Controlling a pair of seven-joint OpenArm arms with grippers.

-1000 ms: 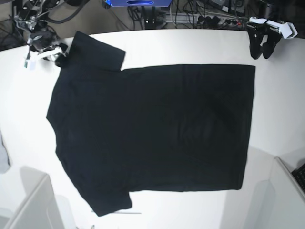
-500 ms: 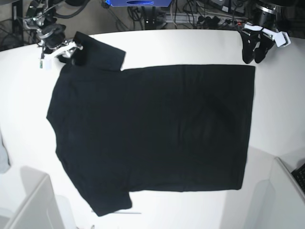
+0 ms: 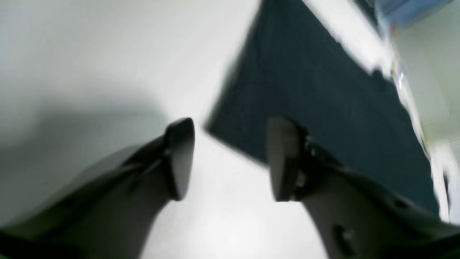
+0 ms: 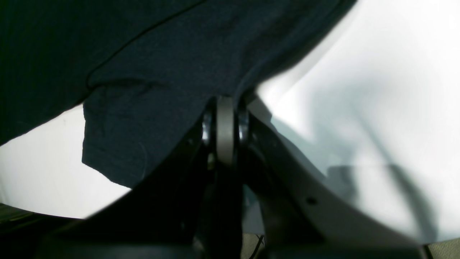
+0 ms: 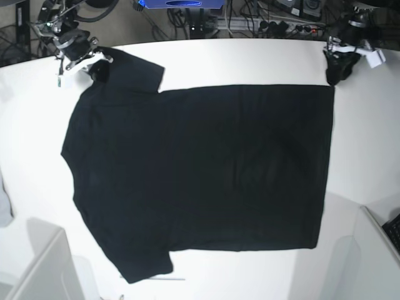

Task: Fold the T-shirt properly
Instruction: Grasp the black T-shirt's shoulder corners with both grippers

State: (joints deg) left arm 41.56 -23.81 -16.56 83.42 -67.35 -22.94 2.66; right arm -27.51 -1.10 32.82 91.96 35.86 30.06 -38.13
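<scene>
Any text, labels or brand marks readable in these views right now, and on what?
None readable.
T-shirt: plain black side up, no print or tag showing.
Left gripper and right gripper: no markings legible.
Blue object behind the table: too small to read.

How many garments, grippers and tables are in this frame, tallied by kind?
T-shirt: 1, black, spread flat.
Grippers: 2, the left gripper open beside the shirt's hem corner, the right gripper shut at the sleeve edge.
Table: 1, white.
Total: 4.
</scene>
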